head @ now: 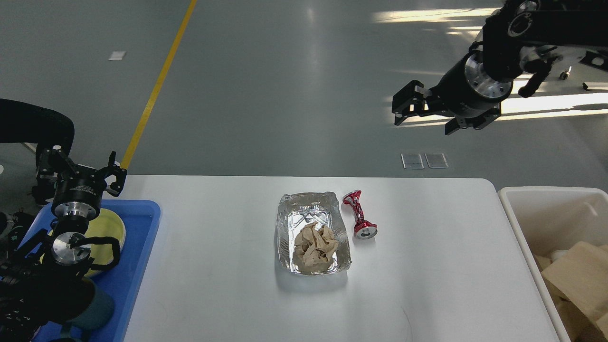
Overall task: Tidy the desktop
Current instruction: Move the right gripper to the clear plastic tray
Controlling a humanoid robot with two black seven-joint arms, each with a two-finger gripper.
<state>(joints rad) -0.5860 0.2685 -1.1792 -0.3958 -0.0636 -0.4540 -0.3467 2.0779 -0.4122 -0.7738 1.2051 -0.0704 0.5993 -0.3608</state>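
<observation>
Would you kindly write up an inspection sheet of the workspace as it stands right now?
Surface: white desktop, smooth, mostly bare.
Job's things: foil tray at centre holding crumpled brown paper; crushed red can lying just right of it.
Clutter: blue tray at left edge with a yellow-green plate; off-white bin at right with cardboard pieces.
Grippers: left gripper above the blue tray, fingers apart, empty; right gripper raised beyond the table, open, empty.
Cables: a black cable loops on the left arm.
Surroundings: grey floor, yellow line.

Your right gripper point(407, 105) hangs high beyond the desktop point(427, 266), fingers parted; your left gripper point(80, 167) sits at its left edge.
</observation>
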